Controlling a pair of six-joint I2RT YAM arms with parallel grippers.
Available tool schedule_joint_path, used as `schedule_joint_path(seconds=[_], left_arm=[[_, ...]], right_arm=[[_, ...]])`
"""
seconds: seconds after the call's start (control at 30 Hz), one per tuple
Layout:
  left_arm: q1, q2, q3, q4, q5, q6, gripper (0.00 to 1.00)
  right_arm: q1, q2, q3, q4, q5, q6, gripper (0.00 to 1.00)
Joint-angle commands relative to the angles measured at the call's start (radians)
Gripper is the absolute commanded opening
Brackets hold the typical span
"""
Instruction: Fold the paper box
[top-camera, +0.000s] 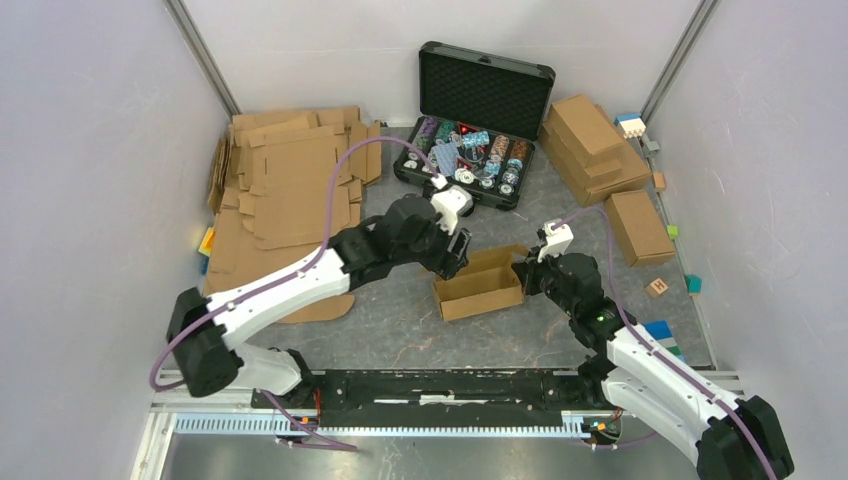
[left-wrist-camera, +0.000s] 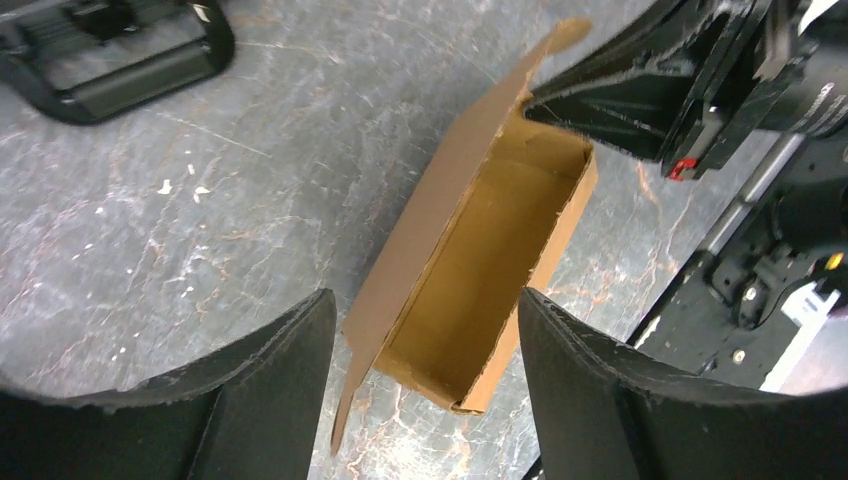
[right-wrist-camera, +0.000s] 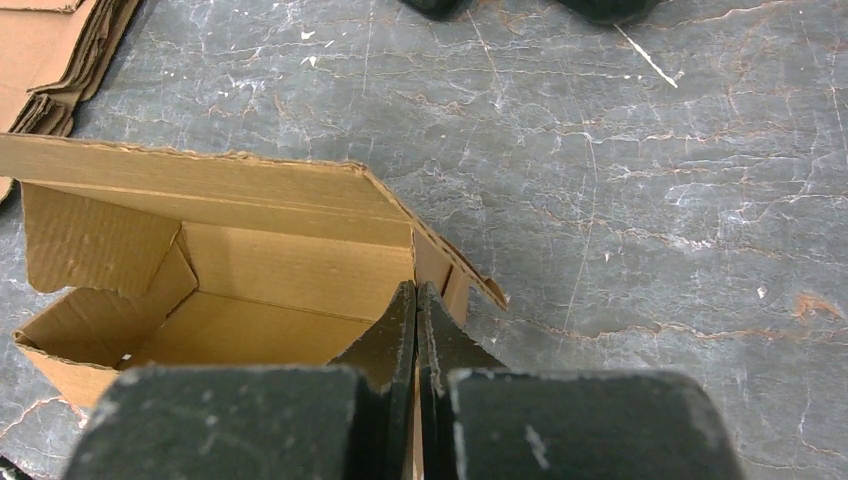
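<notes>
The paper box (top-camera: 480, 285) is a shallow brown cardboard tray standing open at the table's centre, its lid flap raised along the far side. My left gripper (top-camera: 452, 250) hovers open over the box's left end. In the left wrist view its dark fingers (left-wrist-camera: 270, 370) stand wide apart, with the box (left-wrist-camera: 480, 270) below and nothing held. My right gripper (top-camera: 530, 272) is at the box's right end. In the right wrist view it (right-wrist-camera: 416, 290) is shut on the right side wall of the box (right-wrist-camera: 260, 270), a thin cardboard edge pinched between the pads.
A pile of flat cardboard sheets (top-camera: 290, 190) lies at the back left. An open black case of chips (top-camera: 480, 120) stands at the back centre. Folded cardboard boxes (top-camera: 595, 145) are stacked at the back right, with another (top-camera: 638, 225) nearer. Small coloured blocks (top-camera: 660, 287) sit along the right edge.
</notes>
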Motion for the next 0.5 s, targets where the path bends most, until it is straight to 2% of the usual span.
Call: schedule_joint_path(seconds=[0.0,0.07,0.13,0.23,0.3,0.37,0.47], left_arm=[[0.006,0.103,0.086,-0.035,0.124,0.154,0.73],[0.009,0.137,0.103,-0.035,0.153,0.170,0.70],[0.010,0.171,0.120,-0.035,0.185,0.180,0.62],[0.011,0.221,0.157,-0.062,0.199,0.188,0.35],[0.010,0.241,0.171,-0.076,0.212,0.189,0.24],[0.010,0.246,0.168,-0.074,0.235,0.188,0.16],[0.010,0.244,0.155,-0.066,0.245,0.189,0.12]], right_arm=[[0.006,-0.011,-0.003,-0.006,-0.006,-0.014,0.00],[0.006,-0.011,-0.003,-0.008,-0.007,-0.017,0.00],[0.006,-0.012,-0.002,-0.008,-0.006,-0.018,0.00],[0.006,-0.013,-0.006,-0.003,-0.006,-0.016,0.00],[0.006,-0.012,-0.003,-0.003,-0.006,-0.014,0.00],[0.005,-0.012,-0.003,-0.003,-0.006,-0.013,0.09],[0.006,-0.028,0.001,-0.015,-0.006,-0.011,0.38]])
